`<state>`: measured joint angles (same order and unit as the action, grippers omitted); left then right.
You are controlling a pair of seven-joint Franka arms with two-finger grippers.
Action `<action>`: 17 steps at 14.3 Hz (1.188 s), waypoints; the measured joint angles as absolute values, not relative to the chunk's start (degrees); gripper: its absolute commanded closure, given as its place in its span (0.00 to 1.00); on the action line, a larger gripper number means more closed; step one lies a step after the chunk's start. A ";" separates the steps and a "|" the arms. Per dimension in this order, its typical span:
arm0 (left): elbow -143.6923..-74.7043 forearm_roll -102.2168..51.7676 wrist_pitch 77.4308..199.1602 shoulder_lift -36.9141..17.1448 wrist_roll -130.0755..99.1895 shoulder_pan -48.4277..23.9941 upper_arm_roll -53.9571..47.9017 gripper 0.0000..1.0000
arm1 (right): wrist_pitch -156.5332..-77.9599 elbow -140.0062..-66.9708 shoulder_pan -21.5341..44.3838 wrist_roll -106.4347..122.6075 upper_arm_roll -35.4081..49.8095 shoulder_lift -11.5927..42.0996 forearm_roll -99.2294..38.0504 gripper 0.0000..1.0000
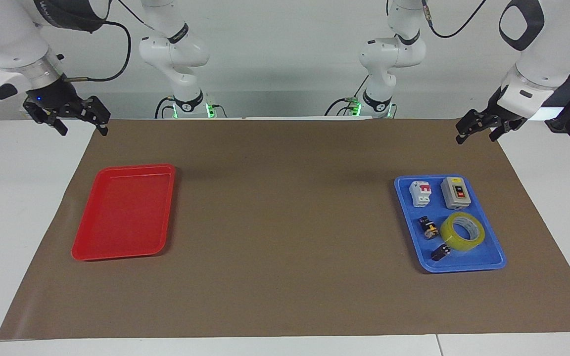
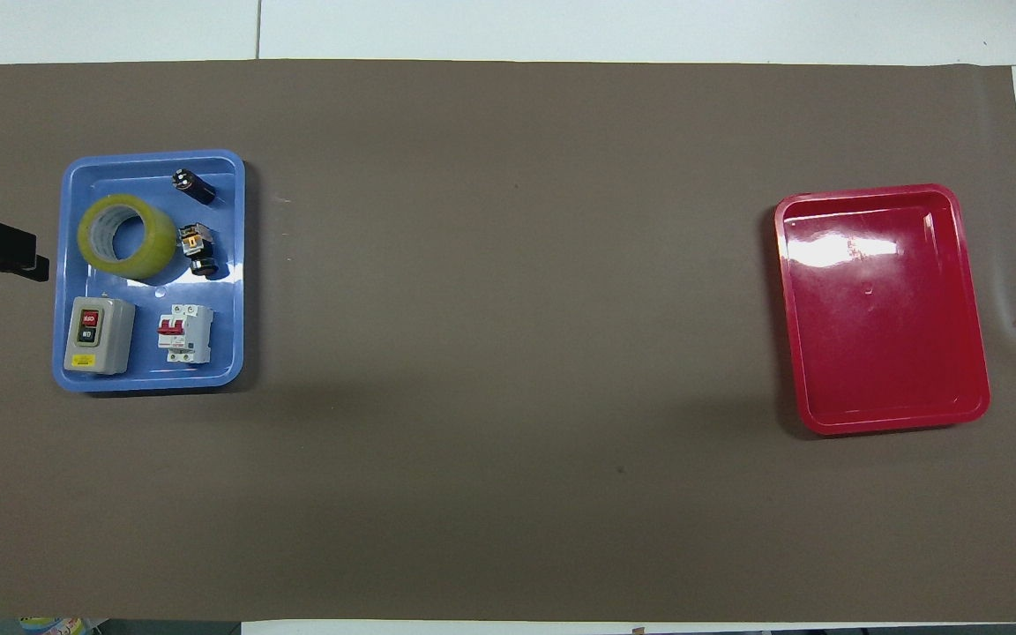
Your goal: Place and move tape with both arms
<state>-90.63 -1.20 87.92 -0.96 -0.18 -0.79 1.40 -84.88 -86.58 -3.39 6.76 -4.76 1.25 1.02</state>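
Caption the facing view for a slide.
Tape in the blue tray, red tray bare, left gripper and right gripper open, waiting above the table's ends.

No legible text: markings on the grey push-button switch box [image 2: 100, 334] and the arm-link lettering are unreadable.

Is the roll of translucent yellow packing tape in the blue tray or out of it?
In. The yellow tape roll lies flat inside the blue tray, among the electrical parts.

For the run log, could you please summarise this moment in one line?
tape in blue tray | red tray empty | left end effector, right end effector open, waiting
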 measured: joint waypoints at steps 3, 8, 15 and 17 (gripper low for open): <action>-90.73 -1.20 87.89 -0.93 -0.14 -0.73 1.27 0.00 | -84.88 -86.58 -3.39 6.76 -4.76 1.25 1.02 0.00; -90.73 -1.21 87.83 -0.76 0.15 -0.72 1.17 0.00 | -84.88 -86.61 -3.38 6.76 -4.76 1.25 1.01 0.00; -90.73 -1.21 87.81 -0.41 1.66 -0.71 1.06 0.00 | -84.25 -88.16 -3.32 6.76 -4.57 0.89 0.99 0.00; -90.73 -1.21 87.80 -0.38 1.67 -0.71 1.06 0.00 | -84.18 -90.00 -3.28 6.76 -4.36 0.04 0.85 0.00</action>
